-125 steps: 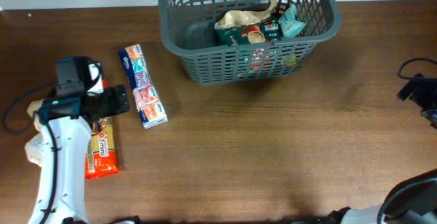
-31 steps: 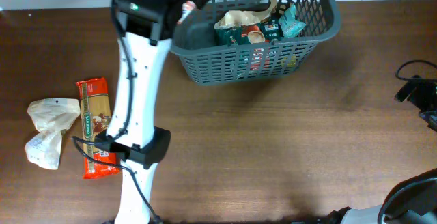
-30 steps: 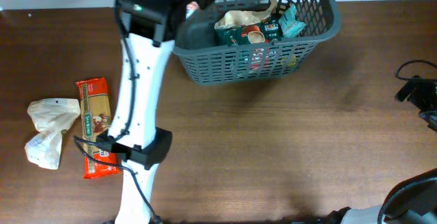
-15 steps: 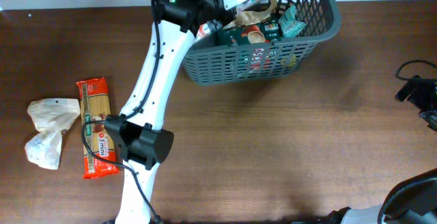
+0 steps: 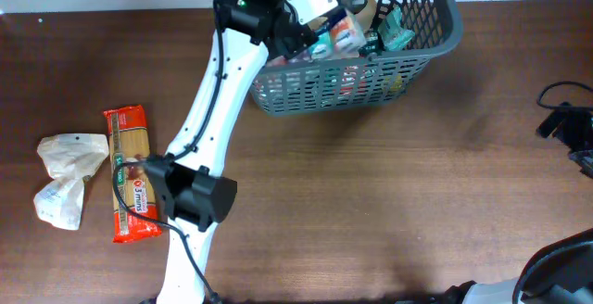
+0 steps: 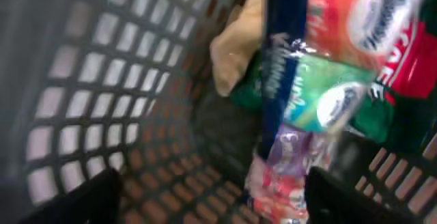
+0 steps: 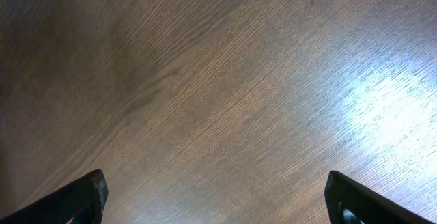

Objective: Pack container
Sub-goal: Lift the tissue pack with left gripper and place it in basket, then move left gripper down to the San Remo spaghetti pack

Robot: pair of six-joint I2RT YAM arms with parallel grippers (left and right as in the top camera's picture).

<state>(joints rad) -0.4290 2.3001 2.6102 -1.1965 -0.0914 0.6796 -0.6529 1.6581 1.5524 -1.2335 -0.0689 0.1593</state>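
The dark grey lattice container (image 5: 428, 43) stands at the back of the table. My left gripper (image 5: 310, 21) hangs over its left half, jaws wide open. In the left wrist view the gripper (image 6: 218, 200) looks down the container's wall (image 6: 102, 80). A long multicoloured pack of tissues (image 6: 300, 115) lies between the spread fingers, close to the right one, on other packets. It also shows in the overhead view (image 5: 345, 33). My right gripper (image 7: 218, 197) is open and empty over bare wood.
Green packets (image 5: 389, 33) and a beige bag (image 5: 366, 12) lie in the container. An orange pasta packet (image 5: 130, 170) and a crumpled white bag (image 5: 63, 179) lie at the table's left. My right arm (image 5: 565, 123) sits at the right edge.
My left arm lifted the tissue pack off the table at the left and carried it over the container. In the last half second the pack dropped lower among the packets.
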